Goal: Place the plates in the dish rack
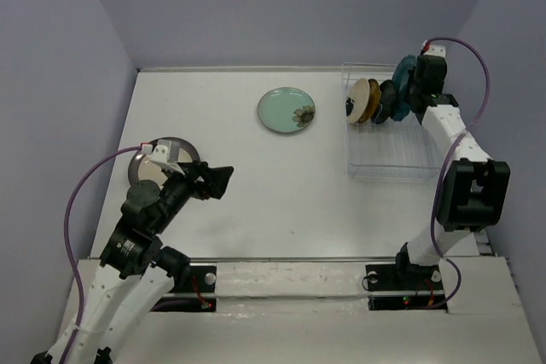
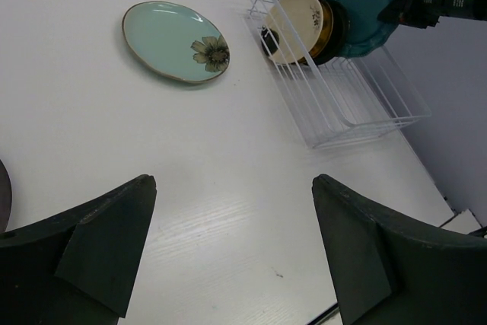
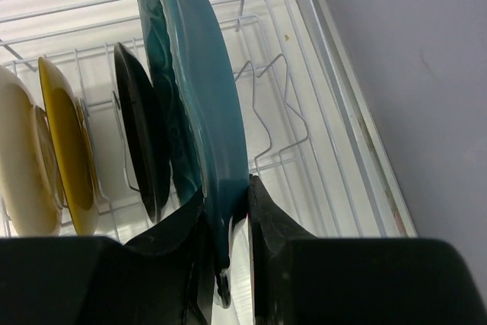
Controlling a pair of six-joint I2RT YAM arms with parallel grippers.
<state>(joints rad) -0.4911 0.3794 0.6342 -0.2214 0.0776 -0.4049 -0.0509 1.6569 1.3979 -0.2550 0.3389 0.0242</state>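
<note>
Teal glaze marks the scalloped plate (image 3: 198,89), which stands on edge at the upper right of the overhead view. The right claw (image 3: 228,218) is closed on the lower rim of this plate, one finger on each face. The plate hangs inside the outline of the dish rack (image 1: 384,175), over its far end. Whether its rim touches the rack wires cannot be determined.

Three plates stand upright in the rack, side by side along its far end. From left to right in the right wrist view:
- cream plate (image 3: 23,165)
- amber plate (image 3: 68,157)
- black plate (image 3: 141,142)

The scalloped plate sits just beside the black plate, on its right. The near part of the rack holds no plates.

The mint plate (image 1: 287,110) lies flat on the white counter (image 1: 281,210), left of the rack and well apart from it, in the upper centre of the overhead view. Its flower sits toward the lower right of its rim.

The grey-rimmed plate (image 1: 141,168) lies flat at the left edge of the counter, partly hidden by the left arm.

The left claw (image 1: 217,181) is above bare counter at centre left, its fingers (image 2: 106,241) spread wide and holding nothing. It points toward the mint plate and the rack, both well apart from it.
</note>
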